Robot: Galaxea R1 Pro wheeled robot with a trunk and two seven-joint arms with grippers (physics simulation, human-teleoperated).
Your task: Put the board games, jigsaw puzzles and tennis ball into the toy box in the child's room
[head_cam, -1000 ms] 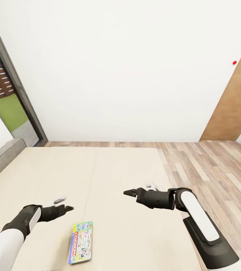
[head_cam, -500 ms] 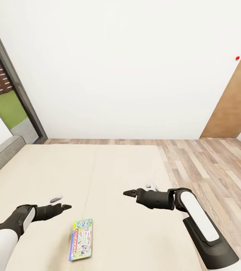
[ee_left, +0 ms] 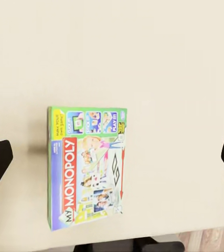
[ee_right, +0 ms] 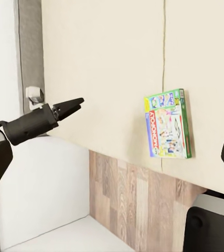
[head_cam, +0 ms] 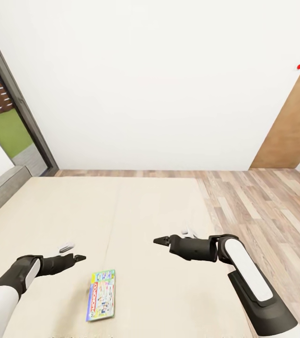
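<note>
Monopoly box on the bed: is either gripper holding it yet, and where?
Nothing is held. The Monopoly box lies flat on the bed, with the left gripper open above it and the right gripper off to the side.

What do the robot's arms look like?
Both arms have smooth white shells on the upper part and black joints and forearms. Each ends in a black end effector, left and right, with two slim pointed fingers like a beak. A small white block sits by each wrist. No loose cables show.
</note>
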